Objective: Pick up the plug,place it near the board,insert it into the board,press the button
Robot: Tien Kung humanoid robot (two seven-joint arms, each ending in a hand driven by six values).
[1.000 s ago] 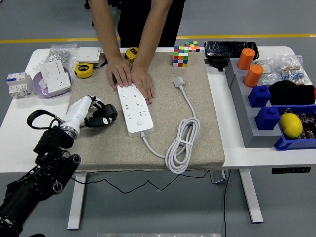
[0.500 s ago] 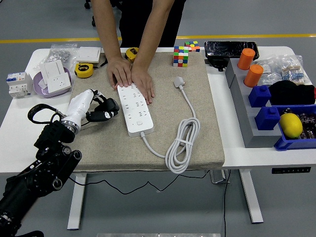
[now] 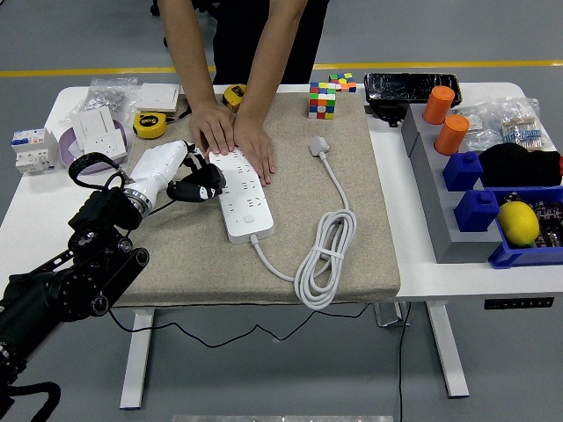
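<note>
The white power strip point(image 3: 239, 195) lies lengthwise on the beige mat point(image 3: 352, 237). Its own cable point(image 3: 327, 251) coils to the right and ends in a white plug point(image 3: 318, 145). A person at the far side presses both hands point(image 3: 236, 139) flat on the strip's far end. My left hand point(image 3: 199, 186), white with black fingers, hovers at the strip's left edge. Its fingers are curled around a small black plug that is hard to tell from the fingers. My right arm does not show.
Left of the mat lie a purple bowl with a white socket point(image 3: 95, 145), a yellow tape measure point(image 3: 149, 125) and a breaker point(image 3: 28, 148). A colour cube point(image 3: 322, 100) stands at the mat's far edge. Grey and blue bins point(image 3: 479, 198) with orange cylinders and a lemon fill the right.
My left hand has risen a little and moved slightly right, to the power strip's left edge, fingers still curled. The person's hands have stayed put.
</note>
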